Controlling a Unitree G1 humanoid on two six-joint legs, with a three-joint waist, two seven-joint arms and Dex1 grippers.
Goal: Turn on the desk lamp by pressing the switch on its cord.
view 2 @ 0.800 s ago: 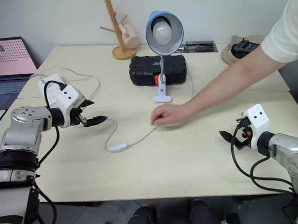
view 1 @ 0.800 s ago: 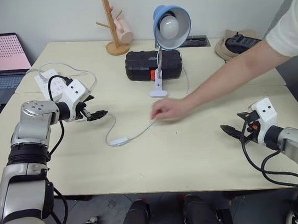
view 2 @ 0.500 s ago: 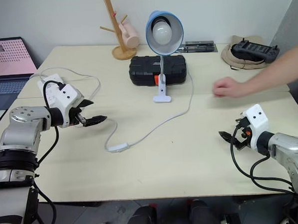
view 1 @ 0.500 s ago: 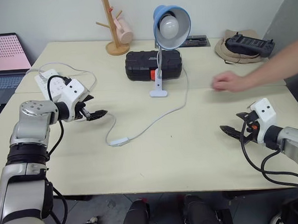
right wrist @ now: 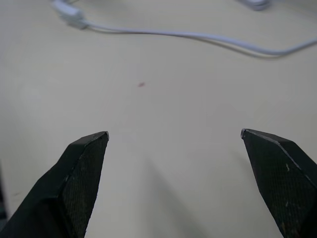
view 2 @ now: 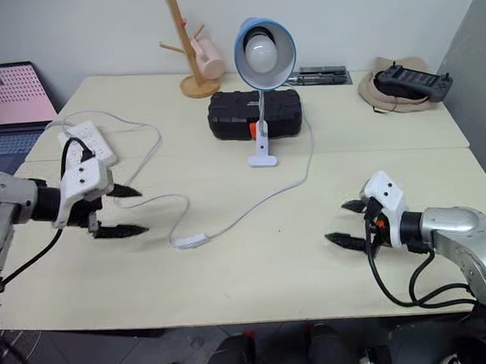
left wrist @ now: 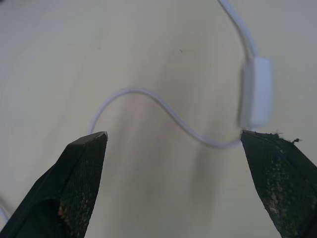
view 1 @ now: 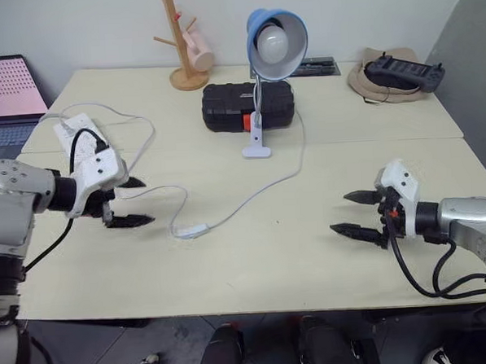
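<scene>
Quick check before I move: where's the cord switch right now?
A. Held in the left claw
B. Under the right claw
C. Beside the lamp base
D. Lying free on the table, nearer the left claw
D: the switch lies untouched on the table, just right of the open left claw, far from the right claw.

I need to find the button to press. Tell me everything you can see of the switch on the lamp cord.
The switch is a small white oblong block, plastic by its look, thicker than the thin white cord that enters both of its ends. It lies flat on the pale wooden table, touched by nothing else. The open left gripper hangs beside it, apart.
</scene>
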